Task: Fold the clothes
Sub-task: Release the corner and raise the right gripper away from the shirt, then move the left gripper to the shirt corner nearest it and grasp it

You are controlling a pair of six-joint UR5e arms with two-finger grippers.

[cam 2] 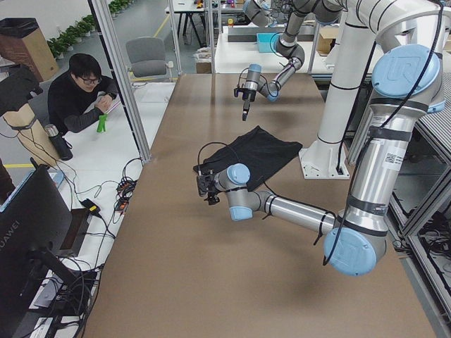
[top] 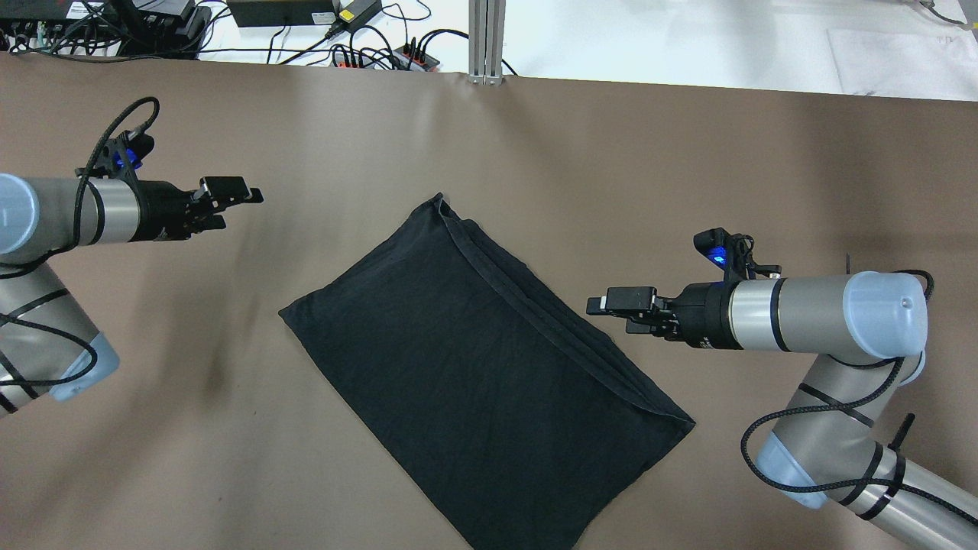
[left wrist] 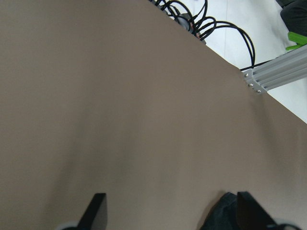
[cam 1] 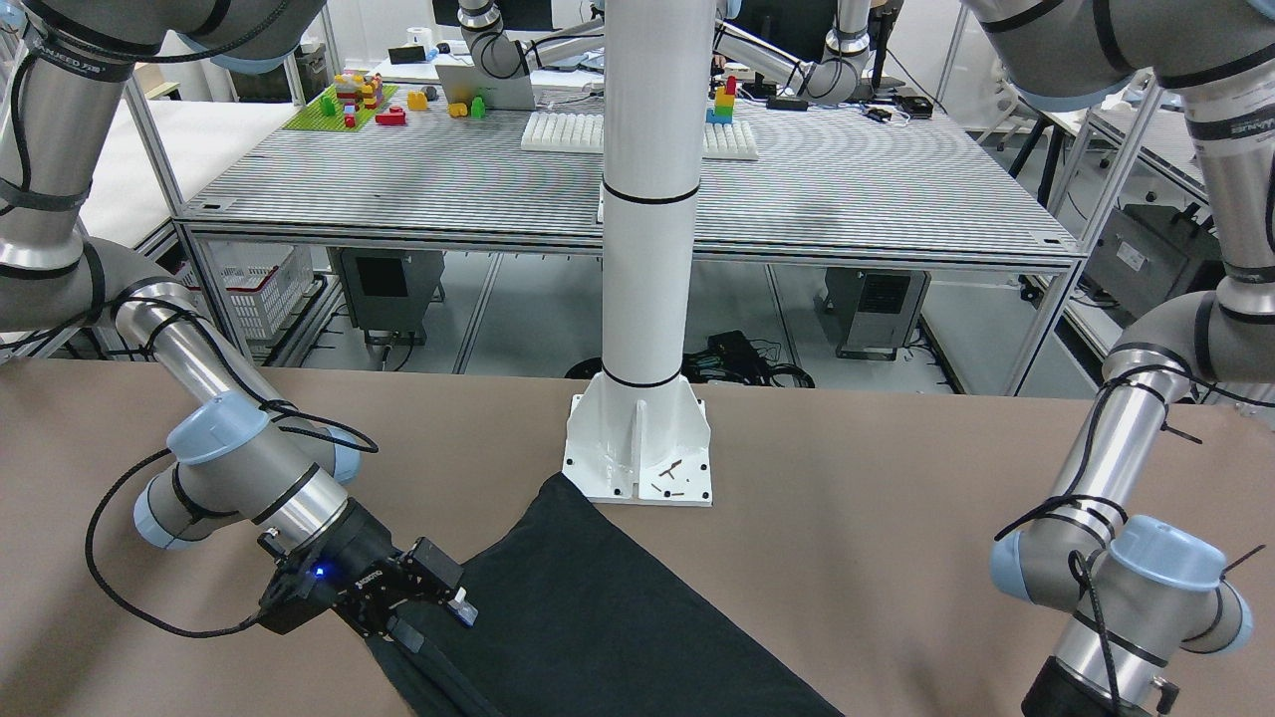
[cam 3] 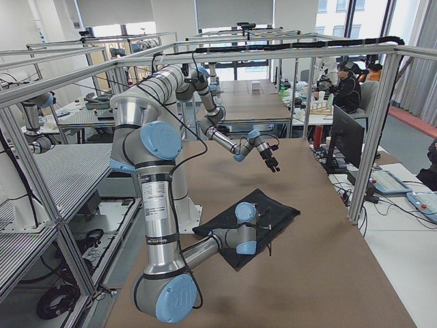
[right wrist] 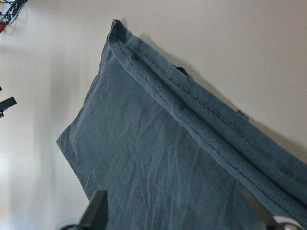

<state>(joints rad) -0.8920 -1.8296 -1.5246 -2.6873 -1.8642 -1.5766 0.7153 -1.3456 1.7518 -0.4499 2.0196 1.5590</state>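
Right gripper (right wrist: 173,213) nearest: jaws spread wide, empty, hovering by right hemmed edge of T-shirt (top: 481,367). Shirt lies as diagonal folded rectangle at middle of table (top: 229,428), touching neither gripper. Left gripper (left wrist: 170,215) also wide, empty, well apart at far left. We judge two risks: pinching only top hem layer peels stack open; one-sided pull drags soft fabric and skews fold.

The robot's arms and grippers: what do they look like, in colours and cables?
The left arm and right arm are silver tubes with light-blue joint caps. Black cables loop along them. The left gripper and right gripper are black; a small blue light glows beside each.
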